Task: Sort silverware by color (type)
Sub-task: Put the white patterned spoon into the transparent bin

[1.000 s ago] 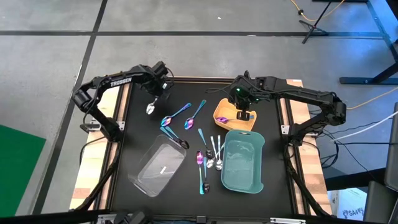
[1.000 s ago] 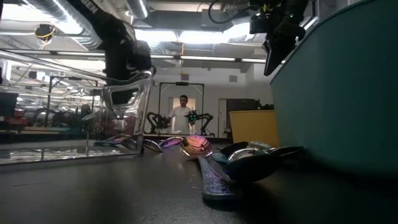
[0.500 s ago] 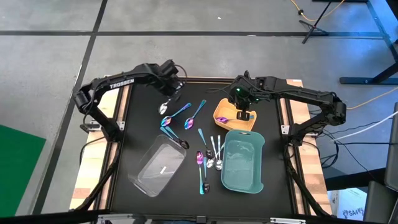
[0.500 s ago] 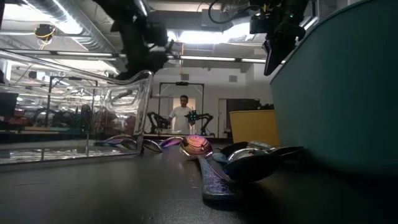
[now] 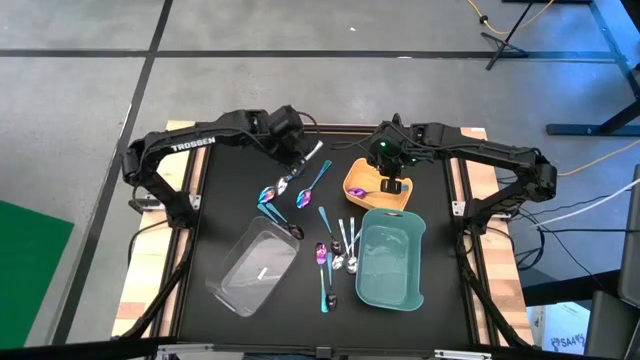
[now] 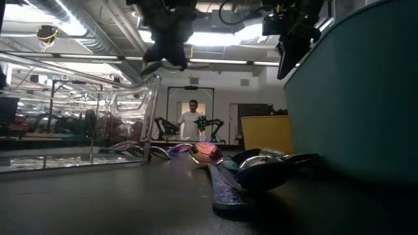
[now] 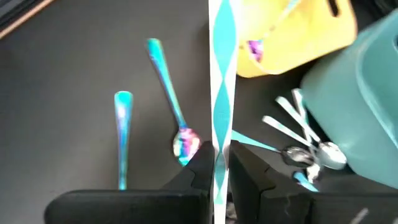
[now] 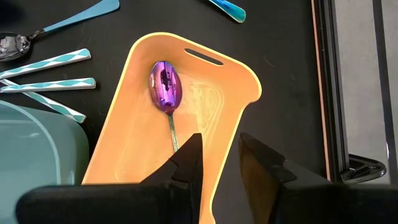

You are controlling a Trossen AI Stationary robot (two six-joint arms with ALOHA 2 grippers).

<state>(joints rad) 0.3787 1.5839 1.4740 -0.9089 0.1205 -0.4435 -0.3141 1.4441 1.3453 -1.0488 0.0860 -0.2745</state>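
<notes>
Left claw (image 5: 297, 160) clenched on teal-handled spoon (image 7: 222, 93), handle pointing forward toward yellow tray (image 5: 352, 180); right claw (image 8: 217, 163) parted, empty, above it.

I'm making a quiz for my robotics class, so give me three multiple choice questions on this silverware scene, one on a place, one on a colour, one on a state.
1. Where does the purple spoon lie?
A. in the yellow tray
B. in the teal tray
C. in the clear tray

2. What colours pattern the handle that the left gripper holds?
A. red and black
B. teal and white
C. plain gold

3. How is the right gripper?
A. shut on a fork
B. shut on the yellow tray's rim
C. open and holding nothing, above the yellow tray

Answers:
1 A, since the right wrist view shows the spoon's bowl and stem inside the yellow tray.
2 B, since the left wrist view shows a teal and white handle between the closed fingers.
3 C, since the right wrist view shows a gap between the fingers with nothing in it.
</notes>
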